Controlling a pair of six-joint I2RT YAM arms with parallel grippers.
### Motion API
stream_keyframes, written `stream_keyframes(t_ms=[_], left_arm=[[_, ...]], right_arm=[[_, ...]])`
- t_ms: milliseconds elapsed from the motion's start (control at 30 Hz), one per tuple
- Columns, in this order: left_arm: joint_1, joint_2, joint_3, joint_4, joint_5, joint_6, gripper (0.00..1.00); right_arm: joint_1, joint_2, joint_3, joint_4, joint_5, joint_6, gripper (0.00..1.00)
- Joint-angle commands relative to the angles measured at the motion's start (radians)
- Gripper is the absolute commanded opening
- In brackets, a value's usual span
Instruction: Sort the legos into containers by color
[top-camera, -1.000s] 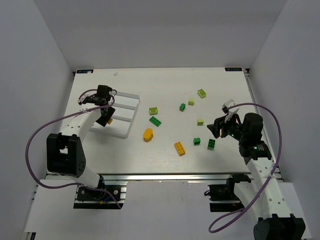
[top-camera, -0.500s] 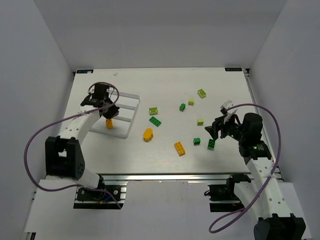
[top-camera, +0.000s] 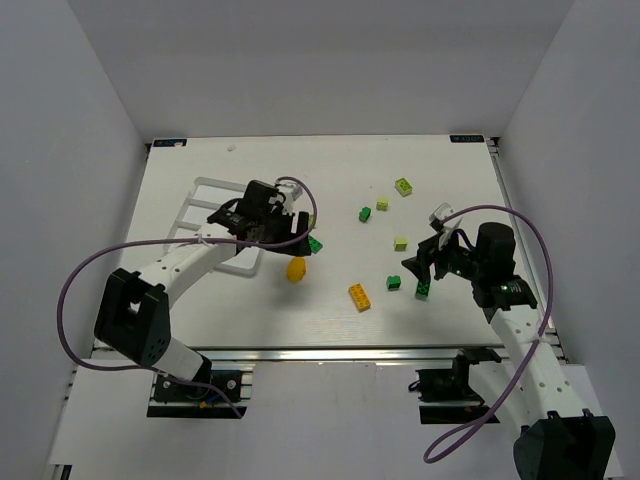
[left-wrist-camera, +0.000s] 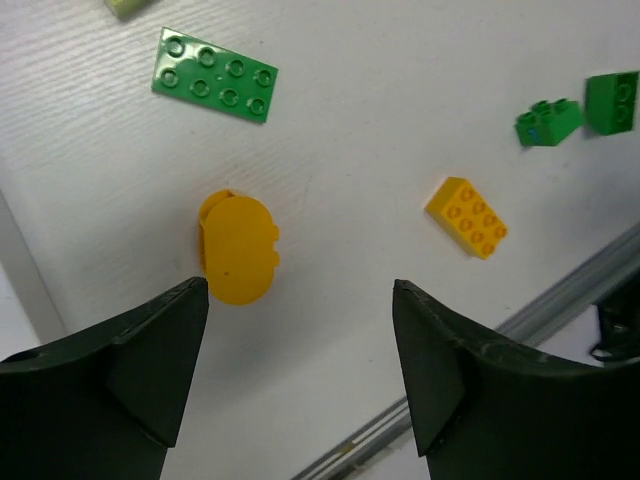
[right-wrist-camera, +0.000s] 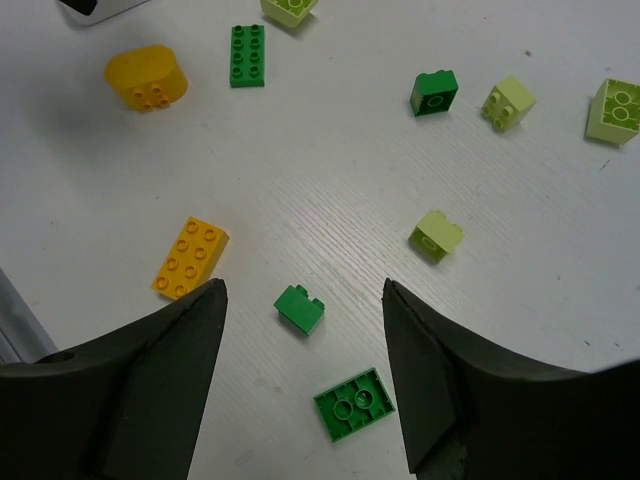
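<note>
— Where's the tray?
— The white, ribbed tray (top-camera: 215, 182) lies far left on the table (top-camera: 330, 315). Beside it, the left gripper (left-wrist-camera: 298, 300) gapes empty over a smooth, rounded yellow brick (left-wrist-camera: 238, 248).
— And further right?
— A studded orange brick (left-wrist-camera: 466, 216), then the right gripper (right-wrist-camera: 303, 290), spread above a small dark green brick (right-wrist-camera: 300, 308).

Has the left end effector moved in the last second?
Yes. The left end effector swung right, off the tray, to near the rounded orange lego.
</note>
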Motion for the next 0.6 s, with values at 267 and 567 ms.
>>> stream_keyframes(t_ms=[267,567], left_arm=[[-0.135,0.098,0.011,0.068,-0.400,0.164,0.84],[-0.194,0.256,0.066,0.061,-0.437,0.143,0.75]], right_arm=[[0.002,0.009,0.022,0.014,0.008,-0.011,0.70],[0.003,0.006,0.024,0.014,0.022,-0.014,0.70]])
